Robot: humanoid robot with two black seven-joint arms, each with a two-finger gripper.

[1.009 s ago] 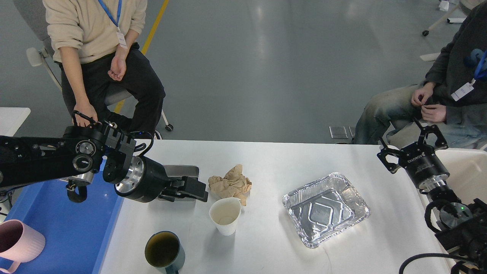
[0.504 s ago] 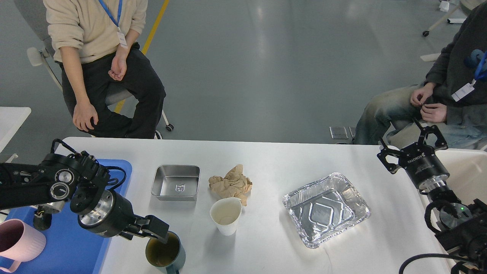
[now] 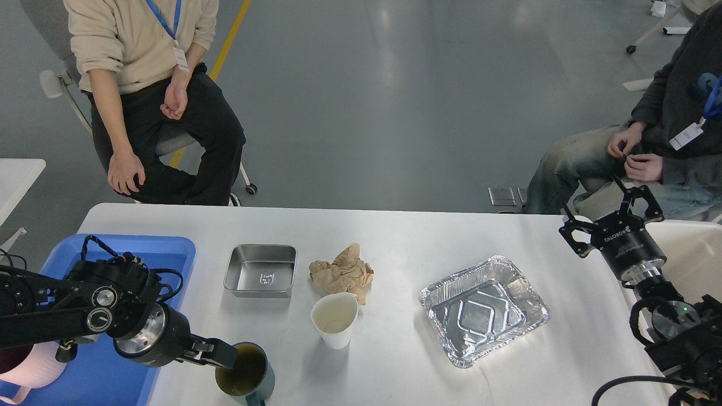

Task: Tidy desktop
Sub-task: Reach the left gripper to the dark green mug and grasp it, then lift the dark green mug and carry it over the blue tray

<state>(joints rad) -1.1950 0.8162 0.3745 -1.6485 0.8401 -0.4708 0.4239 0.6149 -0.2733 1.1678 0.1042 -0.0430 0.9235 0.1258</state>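
The white desktop (image 3: pixel 406 237) carries a square steel tray (image 3: pixel 260 270), a crumpled brown paper (image 3: pixel 341 273), a white paper cup (image 3: pixel 334 318), a foil tray (image 3: pixel 483 310) and a dark teal mug (image 3: pixel 245 375) with an olive-brown inside at the front edge. My left gripper (image 3: pixel 221 355) lies low, and its fingers reach the mug's left rim. Its fingers show as one dark block, so I cannot tell whether they grip the rim. My right gripper (image 3: pixel 591 194) is open and empty above the table's right end.
A blue tray (image 3: pixel 169 248) with a raised rim stands at the left, under my left arm. A pink mug (image 3: pixel 28 366) in it is partly hidden by the arm. Two people sit beyond the far edge, left and right. A white tub (image 3: pixel 694 248) stands at the right.
My left arm swung from over the steel tray down and to the left, ending with its fingers at the dark mug's rim. The right arm has not moved.
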